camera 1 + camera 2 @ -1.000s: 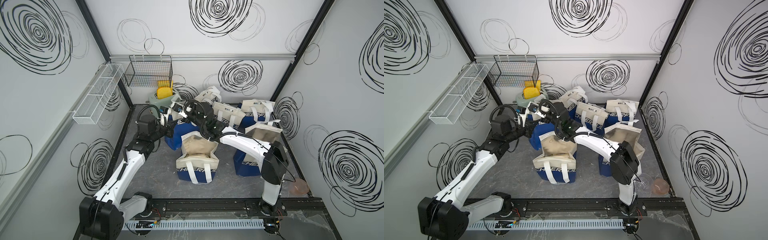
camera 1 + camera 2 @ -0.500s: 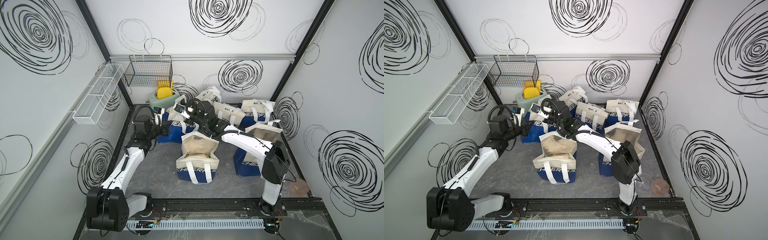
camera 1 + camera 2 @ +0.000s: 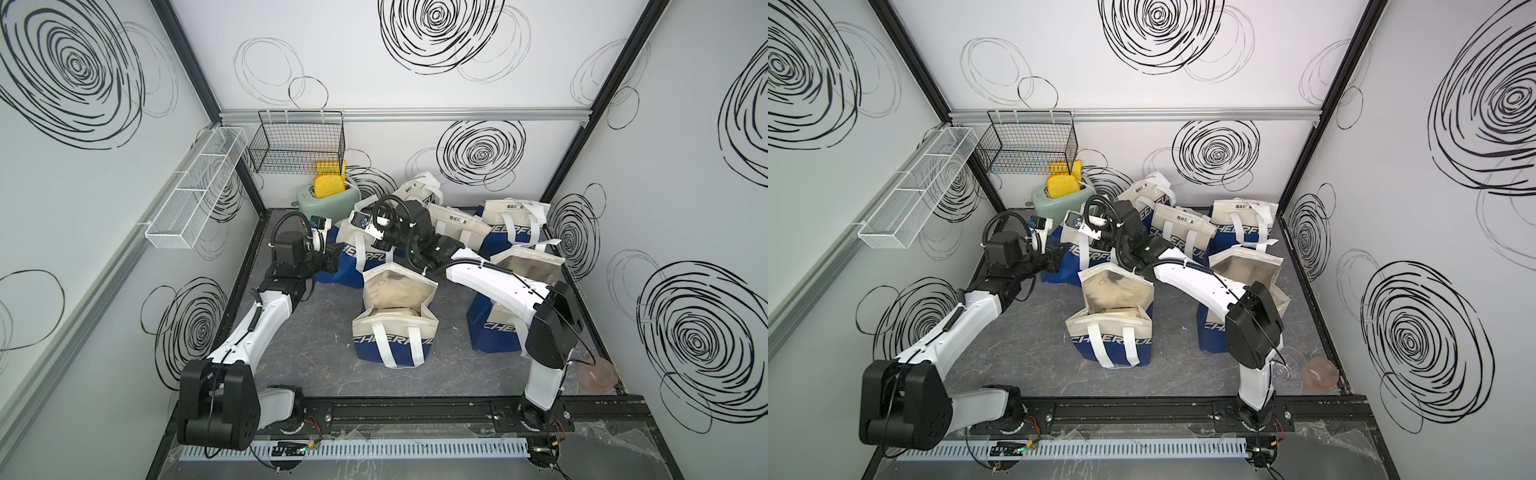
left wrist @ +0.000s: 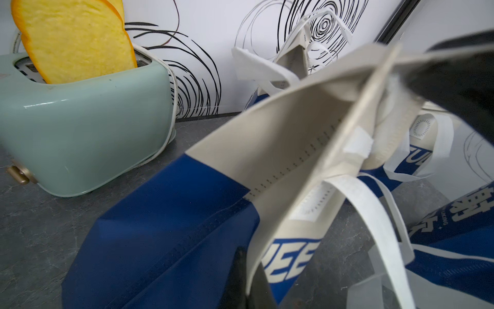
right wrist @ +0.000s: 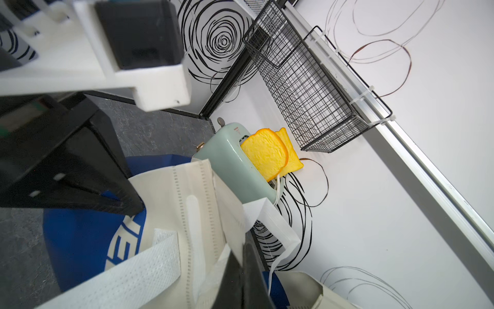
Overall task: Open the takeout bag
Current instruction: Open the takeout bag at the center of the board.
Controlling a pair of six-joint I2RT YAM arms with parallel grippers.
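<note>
The takeout bag (image 3: 353,257), blue below and cream on top with white handles, stands at the back left beside the toaster in both top views (image 3: 1075,257). My left gripper (image 3: 337,261) is at the bag's left side. The left wrist view shows it (image 4: 250,270) shut on the cream edge of the bag (image 4: 173,227). My right gripper (image 3: 374,243) reaches in from the right over the bag's top. In the right wrist view it (image 5: 242,267) is shut on a cream flap of the bag (image 5: 187,208). The bag's mouth looks pinched together, and its inside is hidden.
A mint toaster (image 3: 328,199) holding yellow bread stands just behind the bag. An open bag (image 3: 395,320) sits mid-floor, another (image 3: 523,270) under my right arm, several shut ones (image 3: 511,224) at the back right. A black wire basket (image 3: 299,145) and a white rack (image 3: 195,187) hang on the walls.
Both grippers have kept their hold on the bag. The bag and the left wrist have shifted a little to the left, the right wrist slightly to the right, and the left arm's base has turned.
</note>
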